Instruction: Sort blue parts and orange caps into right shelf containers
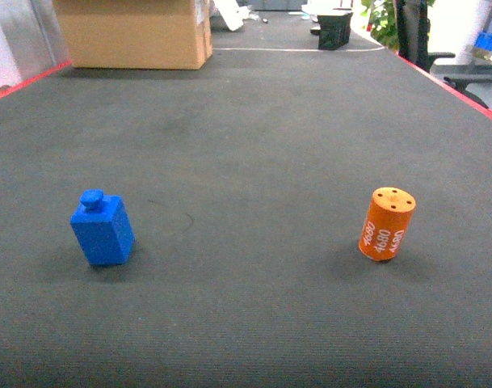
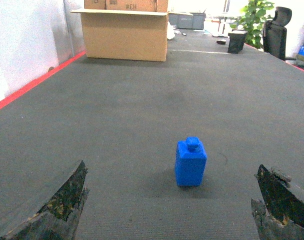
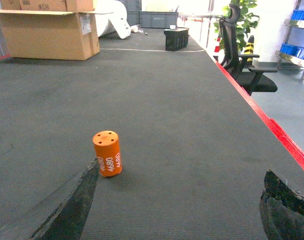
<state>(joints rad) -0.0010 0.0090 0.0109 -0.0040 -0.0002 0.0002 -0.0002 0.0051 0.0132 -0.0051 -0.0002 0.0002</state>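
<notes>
Nothing sorted yet. I see 1 blue part (image 2: 190, 162) ahead of the spread left gripper (image 2: 171, 205), 1 cap (image 3: 107, 153) ahead-left of the spread right gripper (image 3: 176, 205); crates visible on the shelf at the far right.

Left tool (image 2: 169, 205): jaws spread wide, nothing between them, worn dark fingers (image 2: 62, 200) showing at both lower corners of the left wrist view, held low and level. Right tool (image 3: 174, 205): same pose, jaws wide apart, empty, fingers (image 3: 72, 205) at both lower corners of the right wrist view. Neither arm shows in the head view.
</notes>
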